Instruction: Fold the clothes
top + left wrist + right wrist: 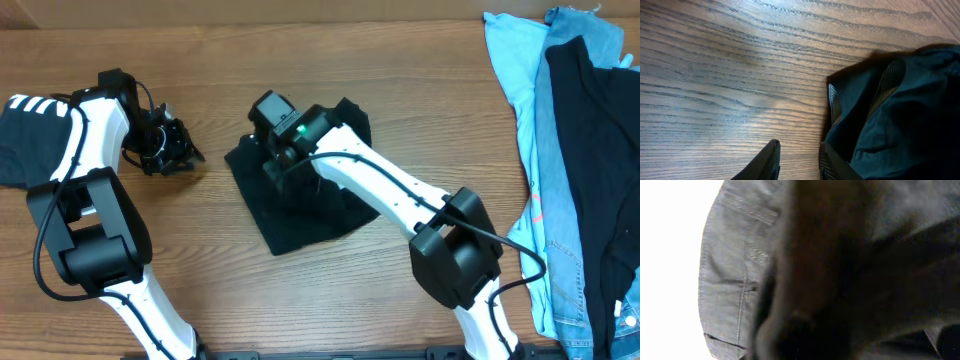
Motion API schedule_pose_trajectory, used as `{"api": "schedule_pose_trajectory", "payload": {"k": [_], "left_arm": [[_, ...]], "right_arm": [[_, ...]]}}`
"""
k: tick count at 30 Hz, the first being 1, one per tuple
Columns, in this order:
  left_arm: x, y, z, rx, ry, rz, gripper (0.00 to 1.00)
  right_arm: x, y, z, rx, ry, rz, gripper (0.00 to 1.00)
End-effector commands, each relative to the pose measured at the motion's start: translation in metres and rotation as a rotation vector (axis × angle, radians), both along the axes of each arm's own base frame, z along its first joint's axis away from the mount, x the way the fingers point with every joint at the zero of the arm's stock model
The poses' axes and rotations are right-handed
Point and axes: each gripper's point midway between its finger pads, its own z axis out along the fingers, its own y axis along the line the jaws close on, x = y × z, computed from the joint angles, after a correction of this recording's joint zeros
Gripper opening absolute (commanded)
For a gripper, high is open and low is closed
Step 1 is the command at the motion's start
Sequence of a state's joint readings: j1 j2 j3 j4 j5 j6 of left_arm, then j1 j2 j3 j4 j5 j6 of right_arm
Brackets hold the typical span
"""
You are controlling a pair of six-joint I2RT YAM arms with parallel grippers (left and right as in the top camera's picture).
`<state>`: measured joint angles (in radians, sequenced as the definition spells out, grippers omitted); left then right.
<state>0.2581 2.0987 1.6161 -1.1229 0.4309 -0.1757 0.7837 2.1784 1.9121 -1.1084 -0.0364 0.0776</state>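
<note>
A folded black garment lies in the middle of the table. My right gripper is above its far left part. In the right wrist view, dark blurred cloth fills the frame and hides the jaws, with a stitched hem at the left. My left gripper is low over bare wood just left of the garment. It stands open, with only wood grain between its fingers. Black cloth lies right beside its right finger.
A pile of clothes covers the right end of the table: a light-blue piece, a denim-blue piece and a black one. Another black garment with white stripes sits at the far left edge.
</note>
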Motion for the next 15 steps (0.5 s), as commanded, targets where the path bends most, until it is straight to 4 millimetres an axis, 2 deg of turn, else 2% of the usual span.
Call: {"api": "schedule_pose_trajectory", "payload": {"k": [1,3,4,5,7,8,10,11,12,13,14,15], "left_arm": [[0.003,0.004,0.0,-0.001,-0.011,-0.008,0.3],[0.004,0.004,0.0,-0.001,-0.012,-0.008,0.3],[0.004,0.004,0.0,-0.001,-0.012,-0.008,0.3],[0.004,0.004,0.0,-0.001,-0.012,-0.008,0.3],[0.004,0.004,0.0,-0.001,-0.013,-0.008,0.31],[0.004,0.004,0.0,-0.001,-0.013,-0.008,0.31],[0.004,0.004,0.0,-0.001,-0.013,-0.008,0.31],[0.004,0.004,0.0,0.0,-0.014,-0.008,0.31],[0.004,0.004,0.0,0.001,-0.016,-0.008,0.31],[0.005,0.005,0.0,0.001,-0.018,-0.008,0.31],[0.005,0.005,0.0,0.001,-0.018,-0.008,0.31],[0.005,0.005,0.0,0.002,-0.018,-0.008,0.31]], "right_arm": [[-0.002,0.013,0.009,0.031,-0.023,0.025,0.26],[-0.006,0.017,0.009,0.042,-0.012,0.034,0.27],[-0.014,0.024,0.01,0.062,0.005,0.078,0.38],[-0.019,0.029,0.01,0.081,0.018,0.095,0.52],[-0.029,0.037,0.012,0.11,0.04,0.165,0.58],[-0.031,0.034,0.011,0.093,0.041,0.188,0.62],[-0.017,0.012,0.013,-0.001,-0.018,0.138,0.68],[-0.011,0.003,0.024,-0.023,-0.059,0.12,0.68],[-0.003,-0.005,0.044,-0.023,-0.113,0.099,0.69],[0.006,-0.014,0.069,-0.01,-0.185,0.069,0.69],[0.024,-0.032,0.1,-0.009,-0.287,-0.043,0.69],[0.033,-0.046,0.114,-0.017,-0.335,-0.111,0.7]]}}
